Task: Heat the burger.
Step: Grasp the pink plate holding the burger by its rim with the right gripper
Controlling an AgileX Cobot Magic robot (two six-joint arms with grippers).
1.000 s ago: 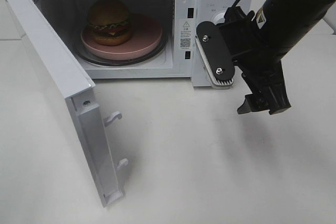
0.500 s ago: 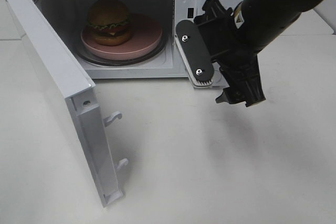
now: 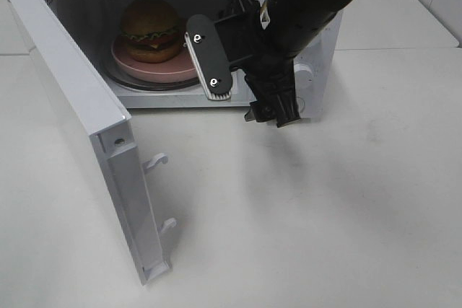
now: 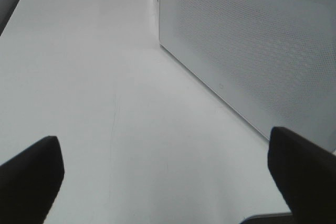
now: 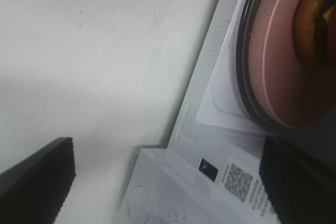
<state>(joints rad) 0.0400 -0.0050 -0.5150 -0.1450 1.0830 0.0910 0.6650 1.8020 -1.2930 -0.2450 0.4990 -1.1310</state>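
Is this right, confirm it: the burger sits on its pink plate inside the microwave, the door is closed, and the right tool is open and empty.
One thing is wrong: the microwave door is swung wide open, not closed, as the exterior high view shows. The rest holds: the burger sits on its pink plate inside the microwave, and the right tool is open and empty.
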